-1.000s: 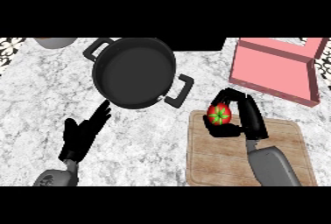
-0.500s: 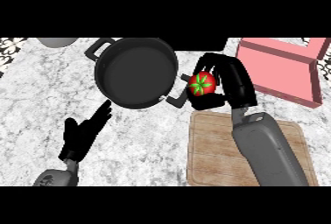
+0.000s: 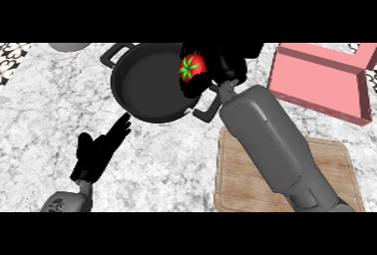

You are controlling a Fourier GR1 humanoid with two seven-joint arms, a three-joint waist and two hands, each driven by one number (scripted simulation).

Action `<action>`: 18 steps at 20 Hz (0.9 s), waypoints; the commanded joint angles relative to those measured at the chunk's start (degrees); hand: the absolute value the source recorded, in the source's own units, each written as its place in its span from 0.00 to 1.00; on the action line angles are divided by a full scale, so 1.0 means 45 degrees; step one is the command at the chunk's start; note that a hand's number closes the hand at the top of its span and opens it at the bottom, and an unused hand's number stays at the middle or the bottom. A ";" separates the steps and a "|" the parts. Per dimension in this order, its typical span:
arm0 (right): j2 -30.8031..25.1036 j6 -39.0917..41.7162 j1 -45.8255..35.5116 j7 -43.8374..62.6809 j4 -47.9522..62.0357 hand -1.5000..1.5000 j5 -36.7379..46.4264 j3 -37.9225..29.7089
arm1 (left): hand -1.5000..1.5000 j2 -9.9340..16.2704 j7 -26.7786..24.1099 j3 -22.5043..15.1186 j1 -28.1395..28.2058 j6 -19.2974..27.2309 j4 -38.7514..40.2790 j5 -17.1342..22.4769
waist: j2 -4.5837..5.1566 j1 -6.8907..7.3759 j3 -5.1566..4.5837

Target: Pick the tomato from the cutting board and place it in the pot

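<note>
Left hand [image 3: 99, 152]: lay low at the view's left over the marble counter [image 3: 44, 124], fingers straight and together, tips pointing up toward the pot's near rim.
Cutting board [image 3: 331, 169]: wooden, at lower right, partly hidden under the right forearm.
Right hand [image 3: 221, 67]: forearm ran up from the lower right across the board; fingers curled around the tomato, over the pot's right side.
Tomato [image 3: 193, 67]: red, green star-shaped stem cap facing up, held above the pot's inside.
Pot [image 3: 143, 87]: black, round, two handles.
Box [image 3: 324, 79]: pink, far right.
Writing: none readable.
</note>
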 commanded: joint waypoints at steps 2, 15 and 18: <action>0.0263 -0.0739 -0.2130 -0.0019 0.3396 1.00 -0.0026 0.0559 | 0.50 -0.0299 0.0409 -0.0257 -0.0167 0.0224 -0.0345 -0.0268 | 0.0055 0.0206 0.0001; 0.0274 0.2488 -0.5248 0.1977 0.8719 1.00 0.0186 0.2363 | 0.50 -0.0364 0.0232 -0.0364 -0.0822 -0.0180 0.0182 -0.0333 | 0.0270 0.0952 -0.0027; 0.0274 0.3204 -0.4852 0.3217 0.9261 1.00 -0.1000 0.1991 | 0.50 -0.0229 -0.0194 -0.0279 -0.0665 -0.0420 0.0371 -0.0258 | 0.0279 0.1089 -0.0030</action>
